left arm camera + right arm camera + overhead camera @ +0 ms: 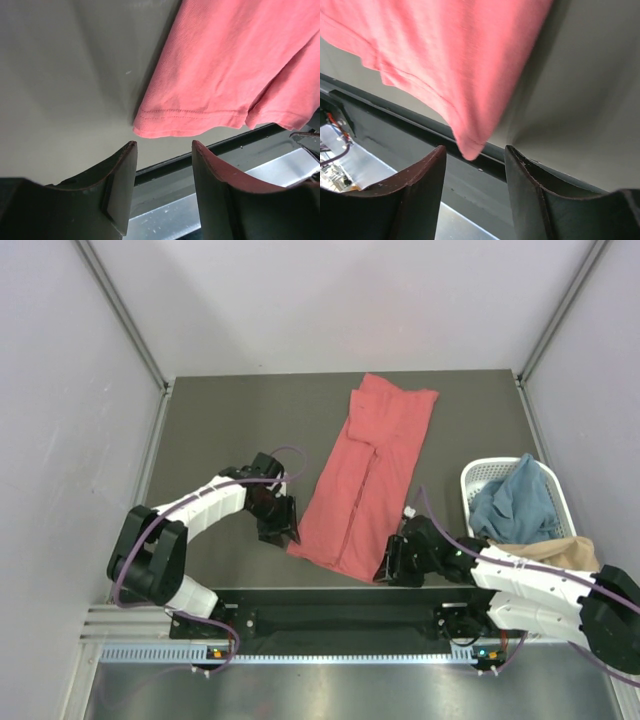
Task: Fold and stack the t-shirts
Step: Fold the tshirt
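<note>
- the coral-red t-shirt [368, 475] lies flat on the tabletop [220, 420]. it is folded lengthwise into a long narrow strip that slants from the far middle down toward the near edge.
- the sleeves look tucked in, so i'd judge the side folds done and the crosswise fold not yet made.
- its hem end is the end nearest the arms, one corner toward each, which looks like the reason both have come in there.
- the left arm [200, 505] hangs low over bare tabletop just short of the left hem corner. the left jaws are spread, nothing between them, clear of the cloth.
- the right arm [530, 580] sits at the other corner by the tabletop's near edge. the right jaws are spread too. the tip of the hem pokes into the gap between them but isn't pinched, though that view is a bit blurred.
- my guess is that both need to close on their corners evenly, or the fold will go skew.
- off to the right, a blue t-shirt [515, 502] sits bunched in the white basket [478, 475]. a tan t-shirt [560, 550] lies at its near end, partly behind the right arm, both unfolded.
</note>
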Robot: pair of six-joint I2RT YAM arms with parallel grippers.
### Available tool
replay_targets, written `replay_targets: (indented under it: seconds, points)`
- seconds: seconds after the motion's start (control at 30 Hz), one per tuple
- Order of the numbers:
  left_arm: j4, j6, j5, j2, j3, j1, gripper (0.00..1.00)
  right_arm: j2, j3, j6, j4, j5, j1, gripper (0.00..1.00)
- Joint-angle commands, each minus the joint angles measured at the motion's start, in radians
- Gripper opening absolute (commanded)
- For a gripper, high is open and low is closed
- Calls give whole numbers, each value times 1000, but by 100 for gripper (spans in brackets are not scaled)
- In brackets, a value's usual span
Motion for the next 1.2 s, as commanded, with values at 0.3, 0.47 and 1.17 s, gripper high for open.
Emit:
replay_targets:
  seconds: [0.3,0.47,1.17]
  points:
    - [11,-19,-63,52,13,2,52,-36,-51,14,26,-21,-31,52]
    - [29,14,-72,124,18,3,52,-33,-68,23,46,-25,-37,51]
    - [83,-6,-8,153,-31,3,31,57,-57,69,124,-1,-42,44]
